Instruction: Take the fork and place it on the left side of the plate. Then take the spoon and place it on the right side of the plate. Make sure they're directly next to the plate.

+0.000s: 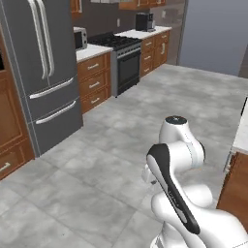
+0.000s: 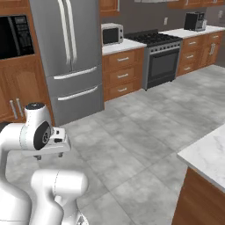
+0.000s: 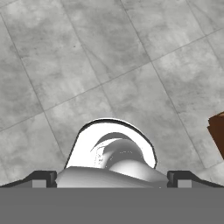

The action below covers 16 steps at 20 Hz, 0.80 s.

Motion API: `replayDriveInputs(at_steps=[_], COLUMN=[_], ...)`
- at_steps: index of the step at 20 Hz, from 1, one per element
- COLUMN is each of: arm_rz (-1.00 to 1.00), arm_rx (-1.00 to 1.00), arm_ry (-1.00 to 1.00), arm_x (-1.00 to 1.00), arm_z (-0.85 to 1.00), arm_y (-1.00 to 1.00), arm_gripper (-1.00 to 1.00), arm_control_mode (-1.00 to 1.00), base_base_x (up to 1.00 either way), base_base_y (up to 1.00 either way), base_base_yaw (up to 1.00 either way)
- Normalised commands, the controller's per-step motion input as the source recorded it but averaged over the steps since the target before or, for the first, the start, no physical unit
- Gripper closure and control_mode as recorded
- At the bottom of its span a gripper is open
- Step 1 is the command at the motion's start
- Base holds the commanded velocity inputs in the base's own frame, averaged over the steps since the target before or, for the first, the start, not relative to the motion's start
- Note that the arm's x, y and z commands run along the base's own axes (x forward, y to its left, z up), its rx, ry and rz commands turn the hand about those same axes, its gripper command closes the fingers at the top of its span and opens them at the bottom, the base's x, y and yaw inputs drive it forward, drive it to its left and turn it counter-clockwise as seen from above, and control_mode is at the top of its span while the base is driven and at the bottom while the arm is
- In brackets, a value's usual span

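The gripper (image 3: 112, 183) hangs over bare grey floor tiles (image 3: 65, 65) with its jaws spread wide and nothing between them; the two dark fingertips (image 3: 40, 178) sit far apart at the bottom of the hand view. The arm (image 1: 177, 160) is folded up close above its base, hand pointing down at the floor.

Further out, a marble-topped counter (image 2: 206, 158) with a wooden side stands to the right, near the robot. Across the floor on the far side are the steel fridge (image 2: 70, 57), wooden drawers (image 2: 121, 74), a microwave (image 2: 112, 34) and a black range (image 2: 160, 55).

The fork, the spoon and the plate cannot be placed from these views, so the fork's heading and long axis cannot be told. As a judgement, the task looks unstarted: nothing is held, and both placements remain. The robot probably has to reach the table setting first, perhaps on that counter.
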Motion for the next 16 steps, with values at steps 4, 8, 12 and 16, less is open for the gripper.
replayDriveInputs(at_steps=[4, 8, 12, 16], arm_rz=[0.0, 0.0, 0.0, 0.0], arm_rx=[0.0, 0.0, 0.0, 0.0], arm_ry=[0.0, 0.0, 0.0, 0.0], arm_x=[0.0, 0.0, 0.0, 0.0], arm_z=[0.0, 0.0, 0.0, 0.0], arm_y=[0.0, 0.0, 0.0, 0.0], arm_gripper=[-1.0, -1.0, -1.0, -1.0], arm_control_mode=[1.0, 1.0, 1.0, 1.0], base_base_x=[1.0, 1.0, 1.0, 1.0], base_base_y=[0.19, 0.15, 0.09, 0.09], base_base_yaw=[-0.24, -0.25, -0.26, -0.27])
